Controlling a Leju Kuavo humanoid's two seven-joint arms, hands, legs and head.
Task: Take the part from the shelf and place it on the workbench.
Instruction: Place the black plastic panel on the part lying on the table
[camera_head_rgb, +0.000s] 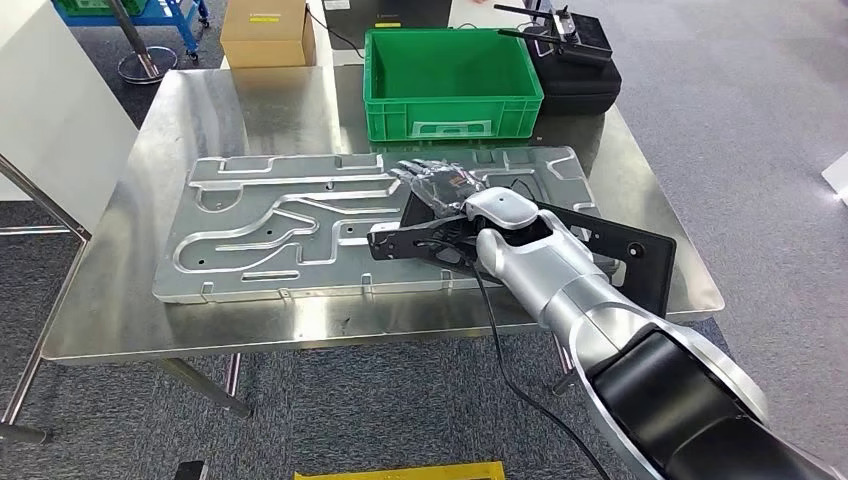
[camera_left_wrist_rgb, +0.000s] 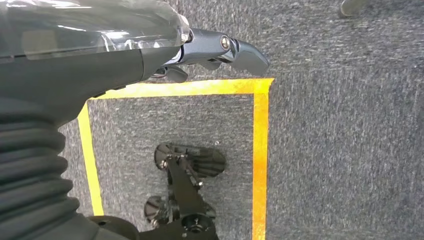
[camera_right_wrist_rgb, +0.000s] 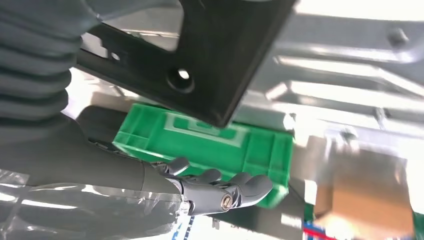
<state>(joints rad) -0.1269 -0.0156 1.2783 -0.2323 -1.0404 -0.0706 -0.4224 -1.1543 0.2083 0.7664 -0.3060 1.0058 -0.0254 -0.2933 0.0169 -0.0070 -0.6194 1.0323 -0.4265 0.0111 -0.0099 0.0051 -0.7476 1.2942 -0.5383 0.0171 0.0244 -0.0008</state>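
workbench (camera_head_rgb: 120, 300): steel top, carrying everything that matters here. largest thing on it is the machined aluminium plate (camera_head_rgb: 280, 225), long axis running 9 to 3 o'clock across the head view. green bin (camera_head_rgb: 450, 75) sits at 12 o'clock from the plate, cardboard box (camera_head_rgb: 262, 32) at about 11, dark case (camera_head_rgb: 585, 65) at about 1.

part (camera_head_rgb: 620, 250): flat black bracket-like piece, long axis roughly 9 to 4 o'clock, lying over the plate's 3 o'clock end and running out toward the bench's right edge. whether it bears flat on the plate or is partly lifted, cannot tell from above; the right wrist view shows the part (camera_right_wrist_rgb: 210, 55) close over the camera with the plate and green bin beyond it, which suggests the hand end is raised or at least carried by the hand.

right hand (camera_head_rgb: 445, 190): reaches in from 5 o'clock, over the part's 9 o'clock half. fingers (camera_head_rgb: 425, 175) extend toward 10 o'clock past the part's edge, over the plate; in the right wrist view they look loosely curled, apart, not pressed on anything visible. thumb side hidden under the part, so cannot tell whether it pinches the part.

left hand (camera_left_wrist_rgb: 220, 50): hangs over the carpet, fingers loosely curled, holding nothing.

judgement: part already on the bench side, task near its end. the relation the next move turns on: part lies directly under the right palm, axis running roughly along the fingers. right hand is the nearer one. release and withdrawal toward 5 o'clock seem called for.
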